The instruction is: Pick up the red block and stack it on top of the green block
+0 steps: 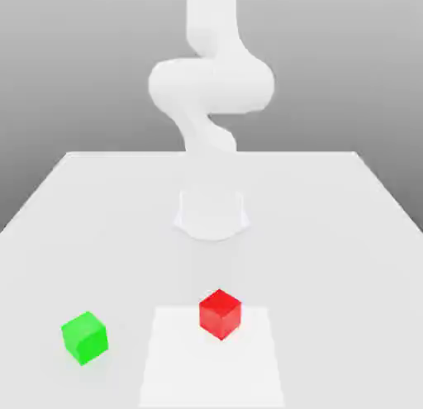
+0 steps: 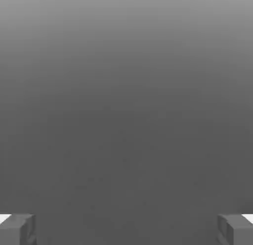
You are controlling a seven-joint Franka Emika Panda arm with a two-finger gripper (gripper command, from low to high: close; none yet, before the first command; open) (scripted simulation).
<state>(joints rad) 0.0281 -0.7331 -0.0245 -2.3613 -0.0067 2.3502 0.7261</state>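
The small matte bright red cube sits on the white flat surface in front of the white arm, well apart from the small matte bright green cube toward the exterior view's left, while the end effector stands wide, holding nothing.

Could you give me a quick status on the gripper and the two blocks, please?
Gripper open, holding nothing. Red block on the table, apart from green block toward the exterior view's left. Nothing between them.
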